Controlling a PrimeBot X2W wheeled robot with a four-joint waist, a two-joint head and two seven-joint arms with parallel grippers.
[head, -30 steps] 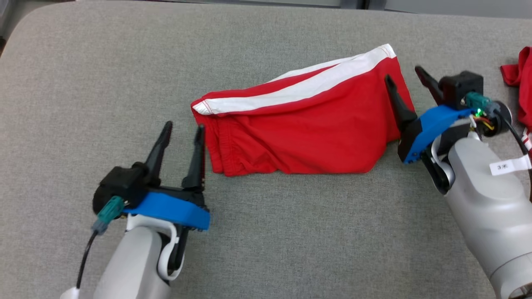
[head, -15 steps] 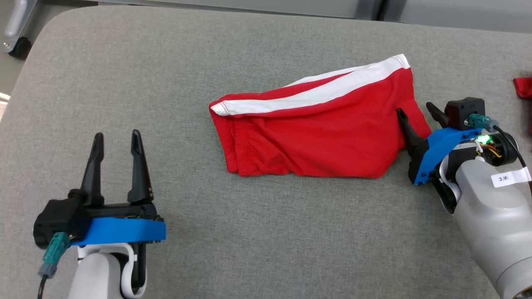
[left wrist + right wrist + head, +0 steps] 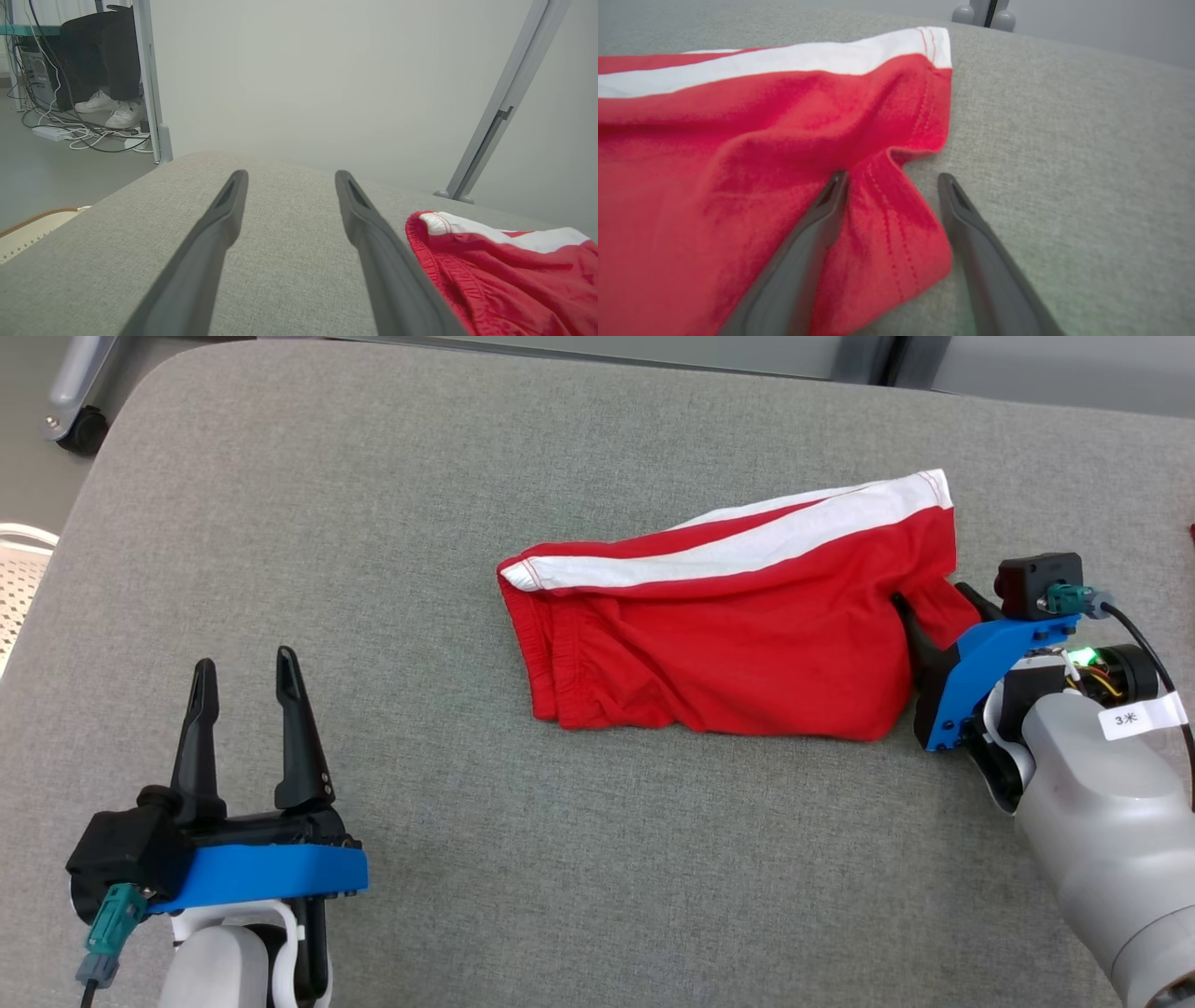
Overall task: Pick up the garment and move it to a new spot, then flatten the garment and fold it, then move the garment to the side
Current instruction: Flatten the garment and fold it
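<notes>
The garment (image 3: pixel 728 644) is a pair of red shorts with a white side stripe, lying folded on the grey padded table (image 3: pixel 373 523). My right gripper (image 3: pixel 934 602) is at its right end, open, with the red hem corner lying between the two fingers. In the right wrist view that hem flap (image 3: pixel 896 210) sits in the gap of the right gripper (image 3: pixel 892 177), and the jaws stand apart. My left gripper (image 3: pixel 245 665) is open over bare table at the lower left, well clear of the waistband. The left gripper (image 3: pixel 290 175) holds nothing, and the garment (image 3: pixel 504 266) lies to its right.
The table's rounded far-left corner (image 3: pixel 140 392) is near a caster wheel (image 3: pixel 79 425). A white perforated object (image 3: pixel 19 579) sits off the left edge. Beyond the table stand a grey frame post (image 3: pixel 504 107), floor cables (image 3: pixel 88 135) and a person's legs in white shoes (image 3: pixel 107 100).
The head camera has shifted, so the whole picture moved. My left gripper drew back from the waistband to the lower left. The right gripper's fingers now straddle the garment's right hem corner.
</notes>
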